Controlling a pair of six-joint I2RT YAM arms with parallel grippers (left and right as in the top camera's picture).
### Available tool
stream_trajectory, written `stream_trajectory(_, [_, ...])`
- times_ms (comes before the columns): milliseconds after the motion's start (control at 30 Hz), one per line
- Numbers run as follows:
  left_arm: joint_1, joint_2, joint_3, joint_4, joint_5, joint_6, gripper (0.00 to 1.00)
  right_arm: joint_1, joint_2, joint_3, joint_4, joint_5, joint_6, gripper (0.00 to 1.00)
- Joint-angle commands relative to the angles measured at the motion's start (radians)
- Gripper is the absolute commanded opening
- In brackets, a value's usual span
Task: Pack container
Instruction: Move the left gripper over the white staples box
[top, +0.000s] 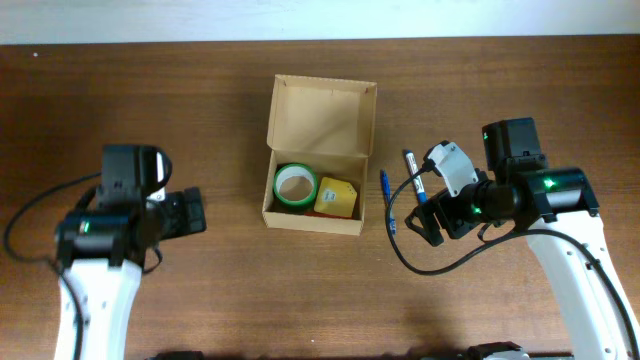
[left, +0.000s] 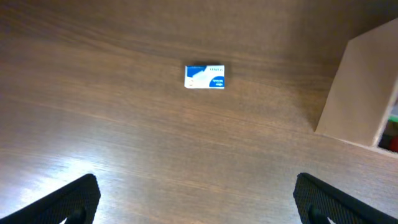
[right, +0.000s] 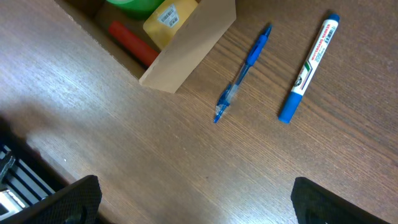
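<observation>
One open cardboard container (top: 320, 118) sits mid-way along the worktop (top: 200, 100) holding a green tape roll (top: 296, 186) and yellow packet (top: 336, 197), so the right end effector (top: 427, 224), spread and empty like the left end effector (top: 196, 212), should straddle the blue pen (top: 384, 198) just beside it crosswise, while only the left wrist view shows a blue-and-white box (left: 204, 76).

No wording can be read. Ahead of the right gripper (right: 196, 202), the white marker (right: 309, 67) carries barrel print and the yellow packet (right: 169, 18) a white label. Ahead of the left gripper (left: 196, 202), a blue-and-white box (left: 204, 77) bears lettering. All of it is too small.
</observation>
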Motion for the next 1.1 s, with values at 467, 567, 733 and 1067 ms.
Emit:
stream_trajectory(467, [0.008, 0.224, -0.108, 0.186, 0.115, -0.009, 1.00, -0.002, -0.003, 0.000, 0.003, -0.001, -0.003, 0.99])
stream_trajectory(567, [0.009, 0.224, -0.154, 0.219, 0.119, -0.010, 1.00, -0.002, -0.003, 0.000, 0.003, -0.001, -0.003, 0.99])
stream_trajectory(733, [0.050, 0.223, -0.238, 0.298, 0.153, -0.021, 1.00, -0.002, -0.003, 0.000, 0.003, -0.001, -0.003, 0.99])
stream_trajectory(1067, [0.164, 0.224, -0.273, 0.409, 0.143, 0.000, 1.00, -0.002, -0.003, 0.000, 0.003, -0.001, -0.003, 0.99])
